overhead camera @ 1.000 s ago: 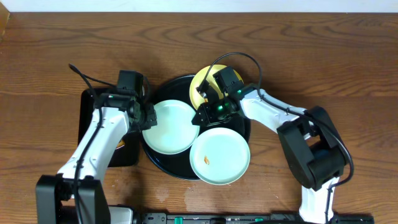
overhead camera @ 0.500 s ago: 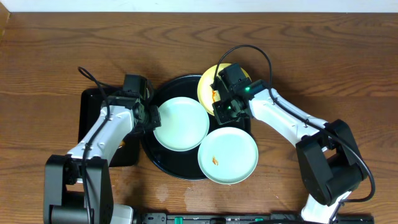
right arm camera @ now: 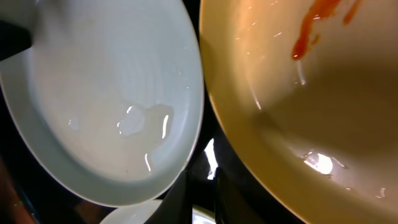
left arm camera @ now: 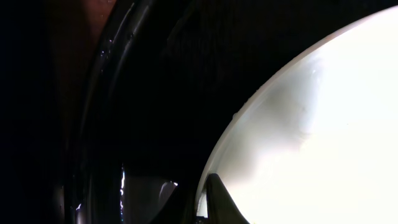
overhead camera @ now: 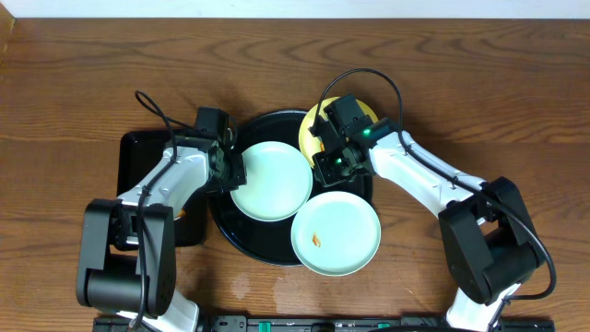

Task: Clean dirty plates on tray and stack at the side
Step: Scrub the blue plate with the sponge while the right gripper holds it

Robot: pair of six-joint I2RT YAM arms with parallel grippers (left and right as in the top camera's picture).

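clamping the upper mint plate (overhead camera: 272, 182), apparently, is the left gripper (overhead camera: 232, 172); the right gripper (overhead camera: 326, 167) i cannot tell.

Cam setup: one top-down, two wrist close-ups.
Overhead looks straight down from well above the table (overhead camera: 479, 74), with the whole round tray (overhead camera: 244, 240) in frame. Left wrist cam sits very close, low by the tray rim, facing the edge of the mint plate (left arm camera: 311, 137). Right wrist cam is just as close, looking down at the gap between that plate and the yellow plate (right arm camera: 298, 124). All three views share the mint plate.
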